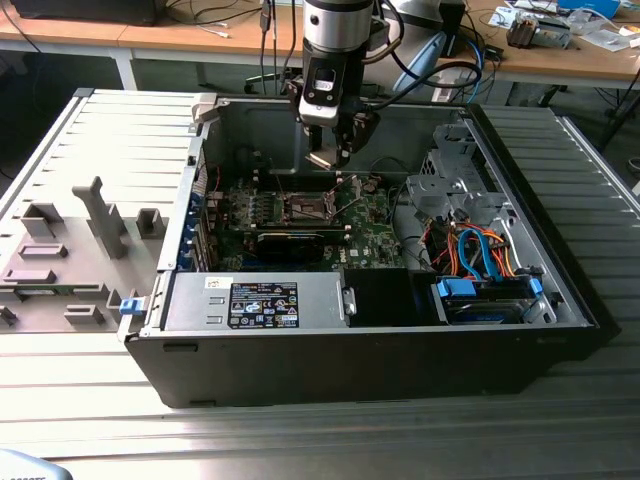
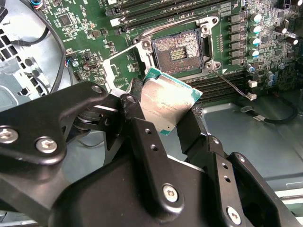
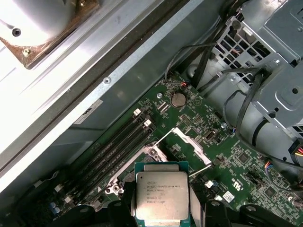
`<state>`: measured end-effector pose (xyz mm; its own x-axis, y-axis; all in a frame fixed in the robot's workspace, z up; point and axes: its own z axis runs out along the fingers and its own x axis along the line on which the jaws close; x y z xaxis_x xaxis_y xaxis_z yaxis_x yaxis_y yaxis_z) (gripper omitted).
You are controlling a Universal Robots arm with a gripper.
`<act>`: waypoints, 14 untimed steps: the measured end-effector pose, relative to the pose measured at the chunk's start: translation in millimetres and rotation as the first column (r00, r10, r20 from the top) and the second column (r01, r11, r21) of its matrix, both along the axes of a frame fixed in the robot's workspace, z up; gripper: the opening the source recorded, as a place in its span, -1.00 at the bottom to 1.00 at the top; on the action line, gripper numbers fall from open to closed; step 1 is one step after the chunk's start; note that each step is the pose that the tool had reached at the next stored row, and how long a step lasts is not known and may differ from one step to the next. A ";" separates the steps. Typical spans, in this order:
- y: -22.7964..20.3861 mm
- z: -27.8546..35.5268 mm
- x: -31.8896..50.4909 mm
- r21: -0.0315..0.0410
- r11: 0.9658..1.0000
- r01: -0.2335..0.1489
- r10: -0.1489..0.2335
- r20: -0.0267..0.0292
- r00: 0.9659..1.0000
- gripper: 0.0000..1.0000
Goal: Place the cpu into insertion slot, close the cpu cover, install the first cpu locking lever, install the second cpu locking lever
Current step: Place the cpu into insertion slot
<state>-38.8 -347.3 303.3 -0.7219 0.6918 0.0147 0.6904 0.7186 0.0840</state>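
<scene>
Aloft, cpu in claw; slot bare

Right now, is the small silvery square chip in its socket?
Out: the gripper holds the silvery square chip above the green board; the dark square socket lies empty.

A ribbed aluminium worktable spreads across the foreground; behind it stand light wooden desks (strewn with cables) over a dark floor.

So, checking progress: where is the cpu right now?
In both wrist views the cpu is held in the gripper, raised over the green motherboard right beside the open insertion slot, not yet in it.
</scene>
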 end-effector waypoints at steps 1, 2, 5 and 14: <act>0.0 0.0 0.0 0.000 1.000 0.002 -0.002 0.000 1.000 0.08; 0.0 -0.1 0.0 0.000 1.000 0.004 -0.004 0.000 1.000 0.08; 0.0 -0.2 0.0 -0.001 1.000 0.010 -0.010 0.000 1.000 0.08; 0.0 -0.6 0.0 -0.002 1.000 0.022 -0.022 0.000 1.000 0.08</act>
<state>-38.8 -347.3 302.7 -0.7063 0.7078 0.0131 0.7062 0.7032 0.0824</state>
